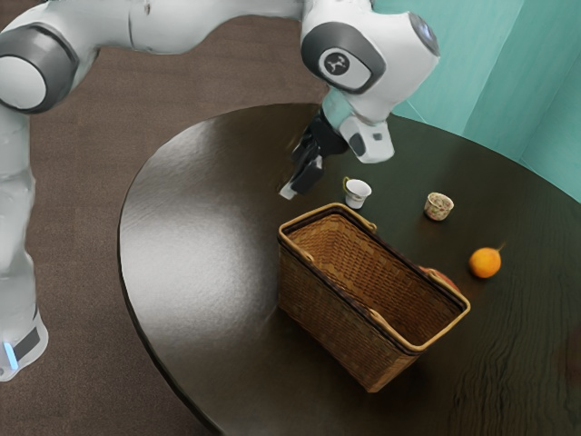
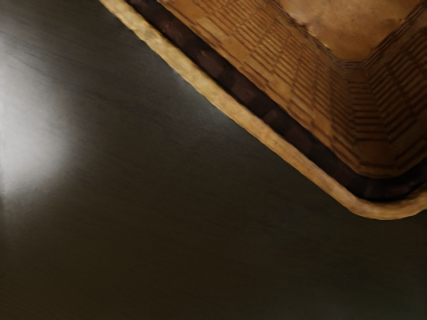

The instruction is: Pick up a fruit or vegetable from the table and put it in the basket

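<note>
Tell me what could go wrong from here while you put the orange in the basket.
My hand might knock the white cup or clip the basket's rim if it crosses low, as both lie near a straight path to the orange. The orange is round and stands free on the table, so an off-centre touch could roll it.

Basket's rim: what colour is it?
The rim is golden tan, with a dark brown band just inside; clearest in the wrist view.
</note>
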